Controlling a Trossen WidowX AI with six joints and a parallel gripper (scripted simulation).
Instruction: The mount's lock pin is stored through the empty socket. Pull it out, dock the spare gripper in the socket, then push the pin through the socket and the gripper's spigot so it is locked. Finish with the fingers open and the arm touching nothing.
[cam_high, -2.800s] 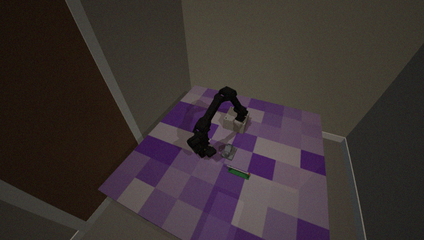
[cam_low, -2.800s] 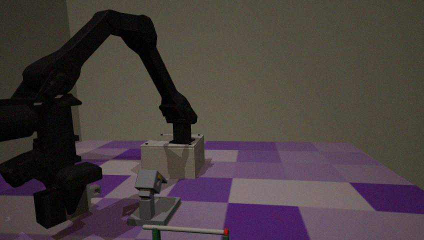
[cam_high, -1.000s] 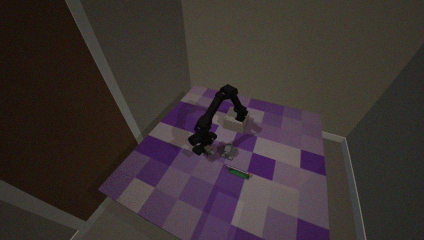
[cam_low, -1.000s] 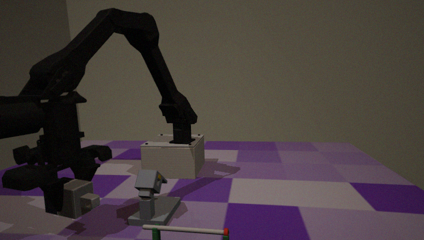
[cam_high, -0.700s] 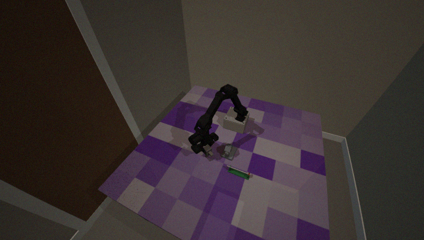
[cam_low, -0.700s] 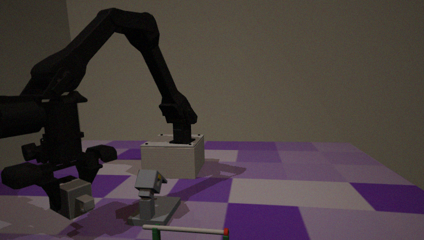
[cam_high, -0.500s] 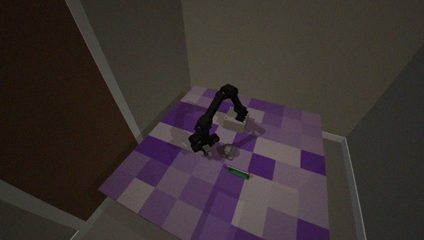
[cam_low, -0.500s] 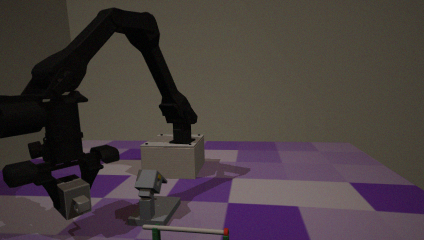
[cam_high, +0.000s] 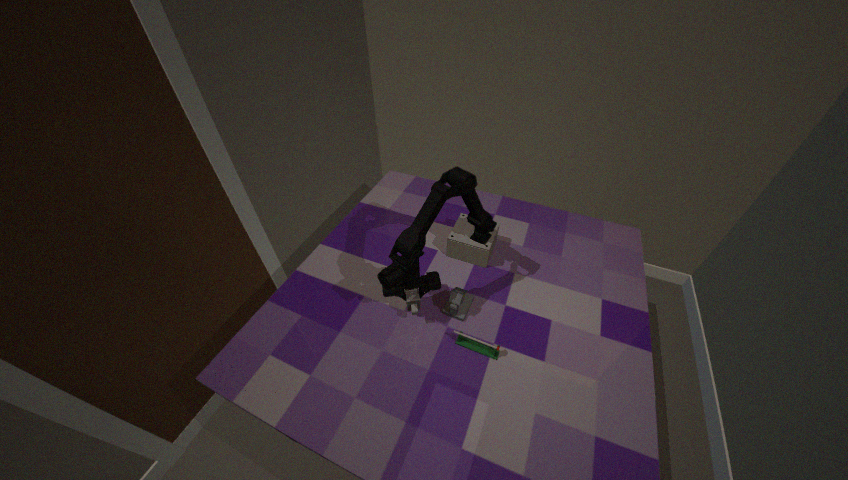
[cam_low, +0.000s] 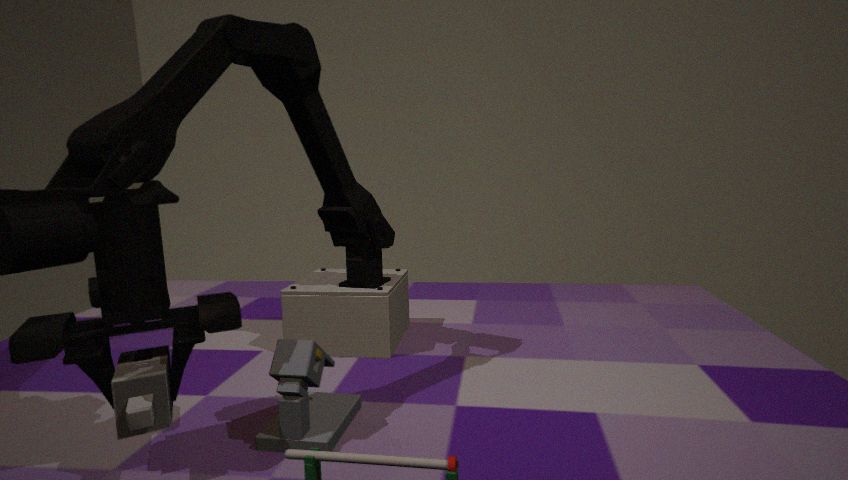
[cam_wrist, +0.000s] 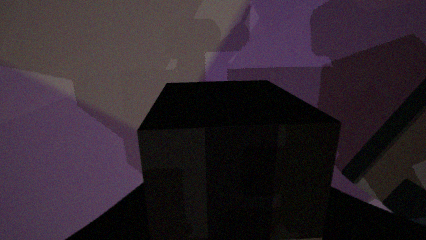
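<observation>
My gripper is shut on the spare gripper, a grey box with a short square spigot, and holds it above the table. In the exterior view the spigot faces that camera. The mount is a grey base plate with a post and a tilted socket head; it stands to the right of the held box, apart from it. The lock pin, a pale rod with a red end, lies across a green rack. The inside of the socket is hidden.
The arm's pale base box stands behind the mount. The green rack lies in front of the mount, close to it. A dark bar and a pale surface show at the right edge of the wrist view, too dim to name surely.
</observation>
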